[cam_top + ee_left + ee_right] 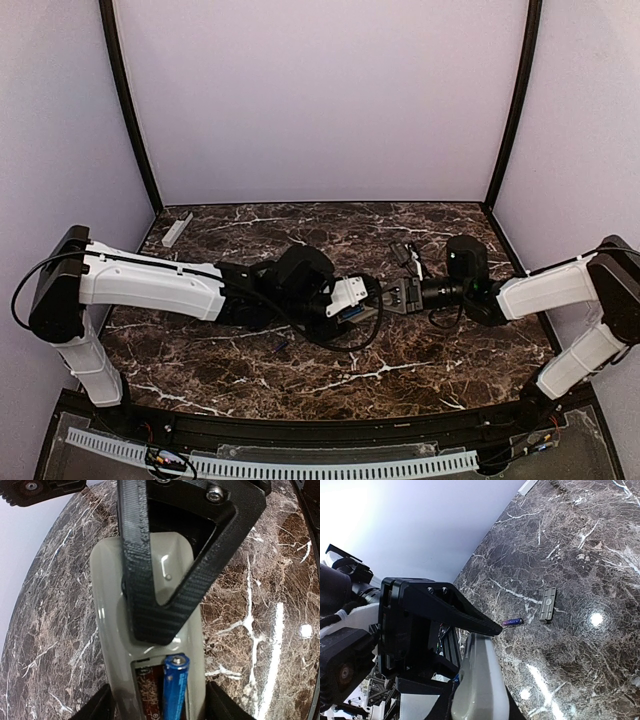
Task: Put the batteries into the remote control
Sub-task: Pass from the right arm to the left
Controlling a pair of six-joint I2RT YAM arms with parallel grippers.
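Both arms reach inward, left tool [368,301] and right tool [394,296] meeting tip to tip, right jaws narrow.

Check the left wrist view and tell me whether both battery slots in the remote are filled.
No: one blue battery lies in the remote control, and the slot beside it is bare.

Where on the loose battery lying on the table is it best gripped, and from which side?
I would grip the loose battery at mid-length, from straight above, closing across its thin round body. It lies flat on the marble table, both long sides free; a small grey piece lies just beyond one end.
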